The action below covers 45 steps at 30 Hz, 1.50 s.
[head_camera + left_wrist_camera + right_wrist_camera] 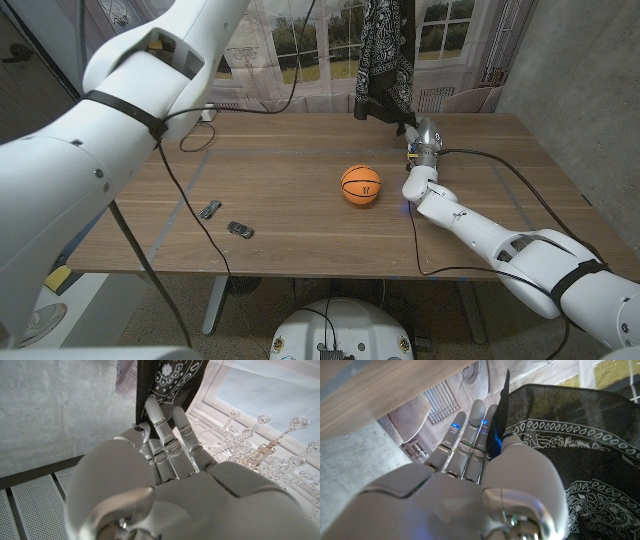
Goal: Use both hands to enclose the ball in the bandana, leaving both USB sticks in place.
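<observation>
A black paisley bandana (385, 60) hangs in the air above the table's far side. My left arm reaches up past the picture's top; in the left wrist view my left hand (165, 460) holds the bandana (170, 380) by its upper edge. My right hand (422, 138) pinches the cloth's lower corner just above the table; the right wrist view shows the bandana (570, 450) caught between the thumb and fingers of that hand (480, 460). An orange ball (360, 185) sits on the table, in front and to the left of my right hand. Two dark USB sticks (209, 209) (240, 230) lie near the front left.
A black cable (190, 210) runs across the wooden table (300, 230) past the USB sticks, and another trails from my right arm (520, 185). A concrete wall (590, 90) stands close on the right. A curtained window (300, 40) is behind the table.
</observation>
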Each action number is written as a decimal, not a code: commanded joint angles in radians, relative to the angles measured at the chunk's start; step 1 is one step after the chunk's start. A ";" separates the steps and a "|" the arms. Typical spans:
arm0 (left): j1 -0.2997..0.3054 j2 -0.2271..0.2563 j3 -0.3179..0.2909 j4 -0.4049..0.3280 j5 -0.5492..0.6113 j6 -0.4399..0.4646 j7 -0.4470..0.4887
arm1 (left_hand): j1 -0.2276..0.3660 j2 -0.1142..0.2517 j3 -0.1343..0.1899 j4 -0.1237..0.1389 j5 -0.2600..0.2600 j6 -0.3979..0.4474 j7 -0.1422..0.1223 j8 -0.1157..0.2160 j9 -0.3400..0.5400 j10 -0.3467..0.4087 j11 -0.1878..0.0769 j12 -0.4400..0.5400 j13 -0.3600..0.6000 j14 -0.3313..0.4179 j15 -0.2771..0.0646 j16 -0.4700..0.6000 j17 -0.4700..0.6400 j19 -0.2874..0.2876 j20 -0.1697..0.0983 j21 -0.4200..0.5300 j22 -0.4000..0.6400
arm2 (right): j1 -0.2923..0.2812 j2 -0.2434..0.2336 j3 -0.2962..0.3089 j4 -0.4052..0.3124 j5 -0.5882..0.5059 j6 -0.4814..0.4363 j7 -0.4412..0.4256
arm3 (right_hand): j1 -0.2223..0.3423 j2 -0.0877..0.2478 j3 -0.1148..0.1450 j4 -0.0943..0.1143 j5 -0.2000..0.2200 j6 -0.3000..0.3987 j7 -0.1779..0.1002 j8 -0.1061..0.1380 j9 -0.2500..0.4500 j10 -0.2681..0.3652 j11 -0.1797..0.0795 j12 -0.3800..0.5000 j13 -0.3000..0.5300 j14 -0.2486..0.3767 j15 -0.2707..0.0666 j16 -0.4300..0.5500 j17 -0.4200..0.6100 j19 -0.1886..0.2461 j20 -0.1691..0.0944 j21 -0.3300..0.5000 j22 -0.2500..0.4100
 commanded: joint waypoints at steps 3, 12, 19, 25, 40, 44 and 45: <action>-0.010 0.188 0.017 -0.159 -0.073 0.217 -0.253 | 0.006 0.015 0.010 -0.005 -0.006 0.011 0.014 0.004 -0.006 0.020 0.000 0.145 0.456 0.005 -0.022 0.001 0.011 -0.006 0.010 0.016 0.008 | -0.055 0.085 0.222 0.020 -0.315 -0.085 -0.155 | 0.026 0.013 0.035 -0.006 -0.008 -0.002 -0.014 0.024 0.049 -0.033 -0.027 0.049 0.088 -0.001 -0.095 0.029 0.064 -0.018 -0.012 0.021 0.009; 0.001 0.314 0.075 -0.264 -0.043 0.336 -0.336 | 0.021 0.001 0.013 -0.035 -0.045 0.071 0.019 -0.007 -0.047 0.075 0.007 0.090 0.348 0.014 -0.024 -0.023 -0.028 -0.009 0.011 0.039 0.009 | -0.125 0.158 0.454 -0.035 -0.622 -0.104 -0.155 | 0.032 0.008 0.043 0.005 -0.010 0.002 -0.017 0.044 0.092 -0.046 -0.035 0.096 0.170 -0.007 -0.097 0.045 0.094 -0.026 -0.018 0.043 0.012; 0.012 0.386 0.127 -0.317 -0.012 0.392 -0.397 | 0.022 -0.004 0.012 -0.045 -0.064 0.090 0.015 -0.023 -0.073 0.091 0.006 0.064 0.297 0.021 -0.026 -0.045 -0.066 -0.014 0.016 0.046 0.008 | -0.207 0.156 0.542 -0.149 -0.723 -0.141 -0.155 | 0.034 0.006 0.046 0.010 -0.011 0.002 -0.018 0.052 0.110 -0.047 -0.039 0.116 0.203 -0.007 -0.097 0.057 0.100 -0.026 -0.019 0.054 0.013; 0.056 0.417 0.131 -0.325 0.006 0.394 -0.399 | 0.018 -0.002 0.012 -0.045 -0.072 0.087 0.012 -0.038 -0.087 0.094 0.002 0.045 0.265 0.020 -0.024 -0.050 -0.070 -0.031 0.021 0.046 0.007 | -0.281 0.154 0.604 -0.270 -0.759 -0.199 -0.155 | 0.035 0.003 0.047 0.015 -0.013 0.005 -0.021 0.061 0.128 -0.046 -0.040 0.123 0.215 -0.006 -0.096 0.069 0.102 -0.029 -0.020 0.064 0.013; 0.116 0.466 0.158 -0.350 0.083 0.483 -0.376 | 0.009 0.006 0.015 -0.040 -0.080 0.077 0.002 -0.062 -0.107 0.080 -0.016 0.030 0.247 -0.004 -0.019 -0.070 -0.078 -0.052 0.028 0.046 0.005 | -0.340 0.295 0.841 -0.429 -0.886 -0.179 -0.155 | 0.038 0.002 0.052 0.021 -0.016 0.008 -0.017 0.074 0.156 -0.031 -0.044 0.125 0.212 -0.003 -0.095 0.092 0.103 -0.028 -0.015 0.086 0.011; 0.152 0.478 0.126 -0.367 0.077 0.477 -0.352 | 0.003 0.006 0.015 -0.036 -0.079 0.072 -0.005 -0.067 -0.110 0.077 -0.018 0.035 0.254 -0.011 -0.020 -0.075 -0.080 -0.057 0.029 0.045 0.004 | -0.331 0.331 0.891 -0.449 -0.923 -0.151 -0.155 | 0.039 0.003 0.052 0.023 -0.018 0.013 -0.014 0.075 0.157 -0.027 -0.041 0.128 0.215 0.000 -0.096 0.101 0.104 -0.026 -0.012 0.092 0.011; 0.163 0.479 0.116 -0.371 0.075 0.473 -0.343 | 0.003 0.006 0.015 -0.035 -0.078 0.074 -0.004 -0.067 -0.110 0.076 -0.017 0.035 0.256 -0.011 -0.021 -0.075 -0.080 -0.057 0.029 0.045 0.004 | -0.327 0.341 0.903 -0.452 -0.936 -0.145 -0.155 | 0.038 0.002 0.052 0.023 -0.018 0.013 -0.015 0.075 0.157 -0.028 -0.043 0.128 0.215 -0.001 -0.095 0.101 0.104 -0.028 -0.012 0.092 0.011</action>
